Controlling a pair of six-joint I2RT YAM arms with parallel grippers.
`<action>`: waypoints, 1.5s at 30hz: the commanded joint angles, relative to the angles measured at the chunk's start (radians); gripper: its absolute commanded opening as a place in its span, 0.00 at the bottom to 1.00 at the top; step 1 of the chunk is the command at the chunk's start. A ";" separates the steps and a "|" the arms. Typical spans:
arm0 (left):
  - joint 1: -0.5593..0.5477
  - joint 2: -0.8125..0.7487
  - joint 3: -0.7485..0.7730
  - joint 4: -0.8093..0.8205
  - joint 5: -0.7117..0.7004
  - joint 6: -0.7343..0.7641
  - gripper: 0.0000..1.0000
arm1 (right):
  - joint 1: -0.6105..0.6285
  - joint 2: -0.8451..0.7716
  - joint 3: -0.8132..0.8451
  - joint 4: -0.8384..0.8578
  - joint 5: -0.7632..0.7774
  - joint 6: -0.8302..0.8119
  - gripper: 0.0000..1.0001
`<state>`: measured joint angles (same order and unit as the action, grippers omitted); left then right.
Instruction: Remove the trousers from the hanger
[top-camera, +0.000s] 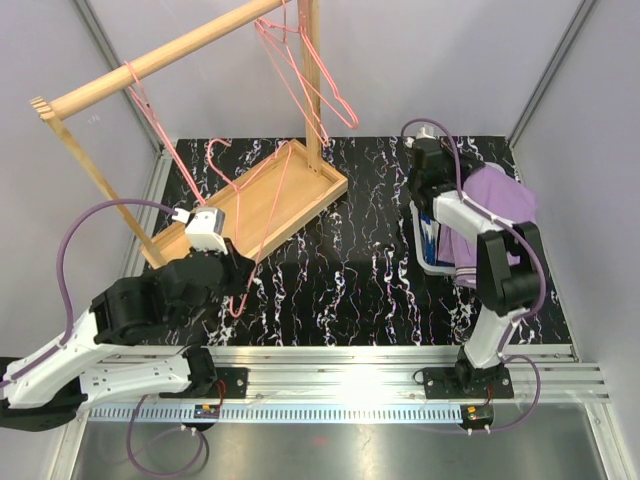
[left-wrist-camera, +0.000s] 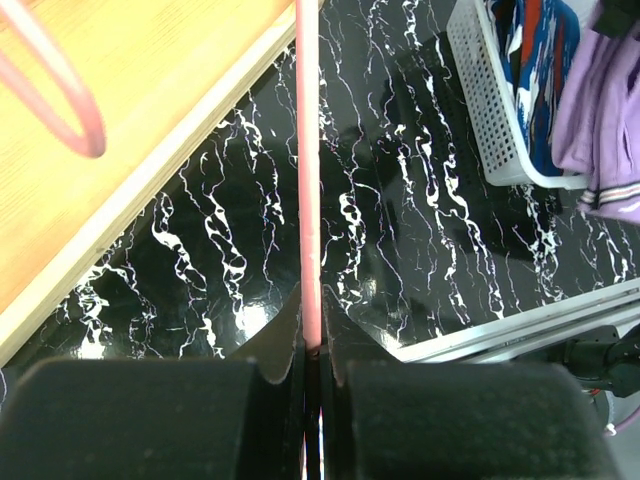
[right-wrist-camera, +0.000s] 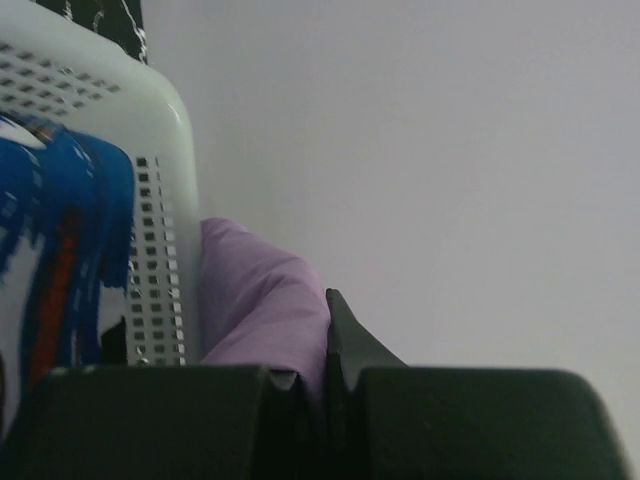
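Observation:
The lilac shorts (top-camera: 497, 196) are draped over the far side of a white basket (top-camera: 432, 262) at the right. They also show in the left wrist view (left-wrist-camera: 600, 100). The dark blue splashed shorts (left-wrist-camera: 540, 60) lie inside the basket. My right gripper (right-wrist-camera: 322, 340) is shut on a fold of the lilac shorts (right-wrist-camera: 260, 300) beside the basket wall (right-wrist-camera: 160, 250). My left gripper (left-wrist-camera: 312, 300) is shut on the wire of a bare pink hanger (left-wrist-camera: 310, 150). That hanger is held up above the wooden tray (top-camera: 320, 190) and the table, with its hook (top-camera: 215, 147) at the tray's far end.
A wooden rack with a slanted bar (top-camera: 170, 58) stands over the tray. More bare pink hangers (top-camera: 305, 75) hang from it. The table top (top-camera: 360, 280) is black marble-patterned. A metal rail (top-camera: 380, 365) runs along the near edge, and walls close in on both sides.

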<state>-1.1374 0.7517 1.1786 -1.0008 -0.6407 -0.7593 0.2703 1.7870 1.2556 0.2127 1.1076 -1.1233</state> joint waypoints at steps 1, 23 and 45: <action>0.004 -0.009 -0.016 0.030 -0.027 -0.003 0.00 | 0.023 0.070 0.111 0.123 -0.008 -0.044 0.00; 0.007 0.032 -0.016 -0.001 -0.056 -0.005 0.00 | 0.076 0.419 0.513 -0.379 -0.034 0.458 0.00; 0.008 0.081 0.159 -0.153 -0.168 -0.015 0.00 | -0.086 0.457 0.550 -0.911 -0.876 1.060 0.33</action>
<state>-1.1316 0.8383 1.2961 -1.1446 -0.7605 -0.7685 0.1967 2.2051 1.8946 -0.5934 0.4026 -0.1516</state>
